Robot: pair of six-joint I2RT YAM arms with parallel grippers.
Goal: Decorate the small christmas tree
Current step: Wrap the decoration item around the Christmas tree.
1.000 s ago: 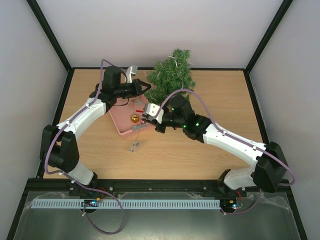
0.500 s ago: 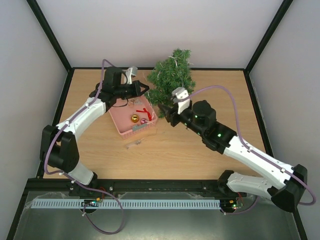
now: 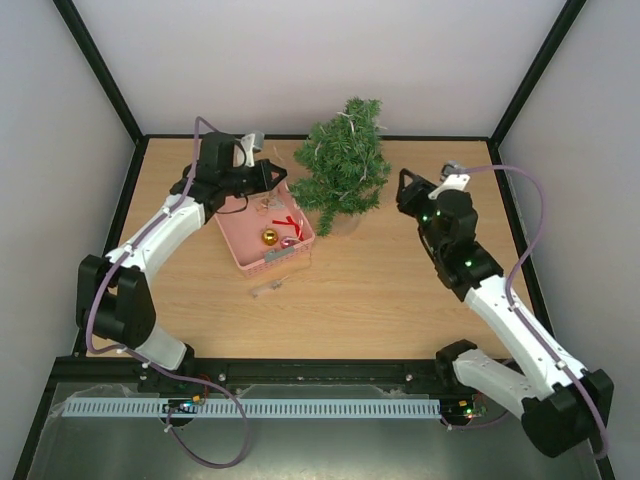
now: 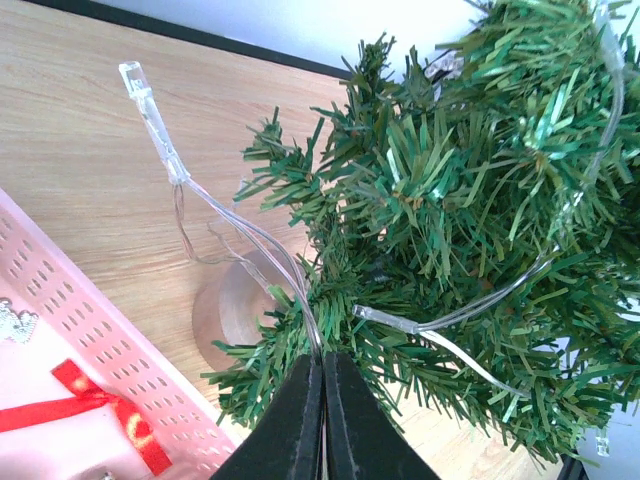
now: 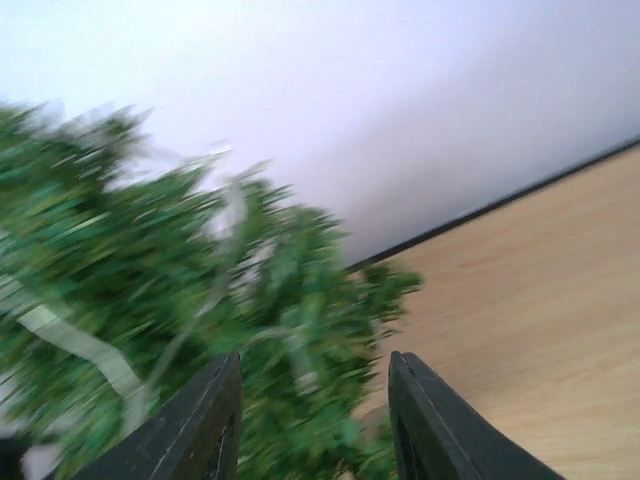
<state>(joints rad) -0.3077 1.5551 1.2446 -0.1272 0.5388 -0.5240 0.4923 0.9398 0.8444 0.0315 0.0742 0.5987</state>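
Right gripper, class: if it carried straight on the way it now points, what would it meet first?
Most likely the small christmas tree: the right gripper, jaws open, points at its branches with nothing between, though the wrist view is blurred.

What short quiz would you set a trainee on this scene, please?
1. True or false: the right arm's jaws are shut on a branch.
2. What are the left arm's jaws pinching? A) a red ribbon B) the clear light string of the small christmas tree C) a silver ornament
3. Fill in: the gold bauble lies in the ____ basket.

Key: 1 false, they stand open and empty. 2 B. 3 pink.
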